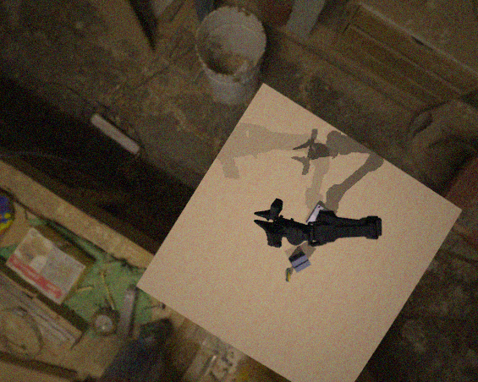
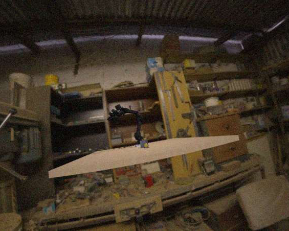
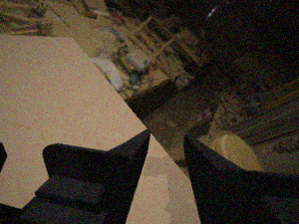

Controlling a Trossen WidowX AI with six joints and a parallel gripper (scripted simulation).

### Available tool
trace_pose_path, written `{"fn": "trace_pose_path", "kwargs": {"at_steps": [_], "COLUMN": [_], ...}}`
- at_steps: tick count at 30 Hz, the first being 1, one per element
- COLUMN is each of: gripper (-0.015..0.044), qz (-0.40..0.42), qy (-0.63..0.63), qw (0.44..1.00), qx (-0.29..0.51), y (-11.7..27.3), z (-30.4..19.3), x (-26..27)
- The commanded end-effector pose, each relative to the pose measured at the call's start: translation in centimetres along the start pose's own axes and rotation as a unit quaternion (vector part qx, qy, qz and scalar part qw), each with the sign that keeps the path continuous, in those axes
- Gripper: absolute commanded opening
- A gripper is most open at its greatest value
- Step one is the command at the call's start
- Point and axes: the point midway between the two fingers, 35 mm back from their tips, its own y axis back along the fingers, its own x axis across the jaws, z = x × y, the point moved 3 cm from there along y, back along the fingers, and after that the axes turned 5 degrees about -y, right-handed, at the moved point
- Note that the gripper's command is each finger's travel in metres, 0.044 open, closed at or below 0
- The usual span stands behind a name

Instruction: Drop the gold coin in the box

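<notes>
While the thin gold coin (image 2: 146, 144) stands on edge in its dark-green holder (image 1: 288, 274) on the pale square tabletop (image 1: 238, 296), we see its flat face in the exterior view. Just beside it sits the closed grey box (image 1: 300, 260). Our black tool (image 1: 260, 219) hangs high above, well apart, fingers partly closed on nothing.

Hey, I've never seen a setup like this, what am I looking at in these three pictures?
It's a small black robot arm bolted to a tan table. One picture looks straight down, one looks from across the workshop, and one comes from a camera on the arm's wrist. Its gripper, two pointed fingers, is raised in the air, partly open, with nothing between the fingers. Near the arm's base sits a small grey box, and beside it a yellow coin, still untouched.
</notes>
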Motion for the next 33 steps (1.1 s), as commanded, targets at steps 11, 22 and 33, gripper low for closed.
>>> {"fn": "trace_pose_path", "kwargs": {"at_steps": [11,22,33], "gripper": [0.0161,0.0161,0.0161], "qz": [0.293,0.447,0.491], "qy": [0.169,0.360,0.467], "qw": [0.935,0.795,0.696], "qx": [0.105,0.193,0.238], "y": [0.3,7.6,13.0], "z": [-1.6,-7.2,-11.5], "x": [20.3,33.7,38.7]}}
